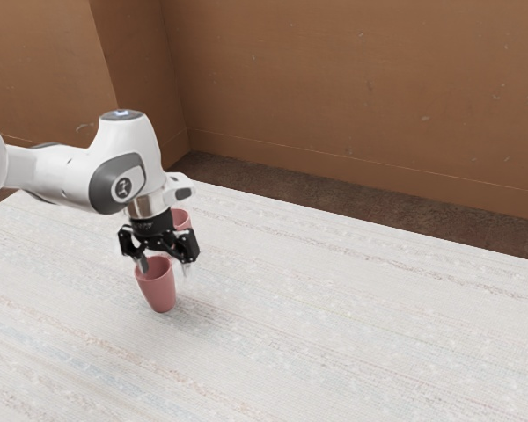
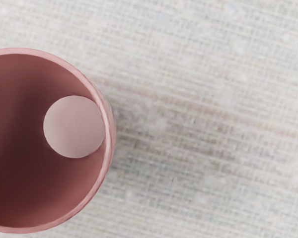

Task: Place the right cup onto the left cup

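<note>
In the exterior view, my gripper (image 1: 165,268) is open at the nearer pink cup (image 1: 161,290). One finger overlaps the cup's mouth, while the other stands beyond the rim on the exterior view's right. That cup stands upright on the table. A second pink cup (image 1: 183,220) is farther back, partly hidden behind my hand. In the wrist view, a pink cup (image 2: 44,198) is seen from above, mouth up, with its pale round bottom visible and one side cut off by the picture's edge. Whether either finger touches the cup, I cannot tell.
The pale, cloth-textured table (image 1: 352,325) extends toward the exterior view's right. Brown walls (image 1: 352,97) rise behind it, with a dark floor strip (image 1: 334,198) between them and the table's far edge.
</note>
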You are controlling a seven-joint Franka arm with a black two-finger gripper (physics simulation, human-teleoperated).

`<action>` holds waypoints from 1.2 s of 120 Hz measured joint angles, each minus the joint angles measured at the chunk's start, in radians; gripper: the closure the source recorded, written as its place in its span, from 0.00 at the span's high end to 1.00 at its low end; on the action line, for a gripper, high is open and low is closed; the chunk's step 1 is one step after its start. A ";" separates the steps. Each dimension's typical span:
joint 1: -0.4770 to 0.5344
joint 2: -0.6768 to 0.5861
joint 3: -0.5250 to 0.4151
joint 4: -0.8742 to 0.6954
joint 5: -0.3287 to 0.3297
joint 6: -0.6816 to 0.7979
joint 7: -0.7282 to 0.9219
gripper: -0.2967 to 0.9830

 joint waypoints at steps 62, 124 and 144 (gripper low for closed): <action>0.060 0.147 -0.031 0.078 -0.008 0.053 -0.113 0.75; 0.059 0.204 -0.032 0.076 -0.022 0.113 -0.162 0.37; 0.059 0.203 -0.032 0.075 -0.023 0.116 -0.170 0.24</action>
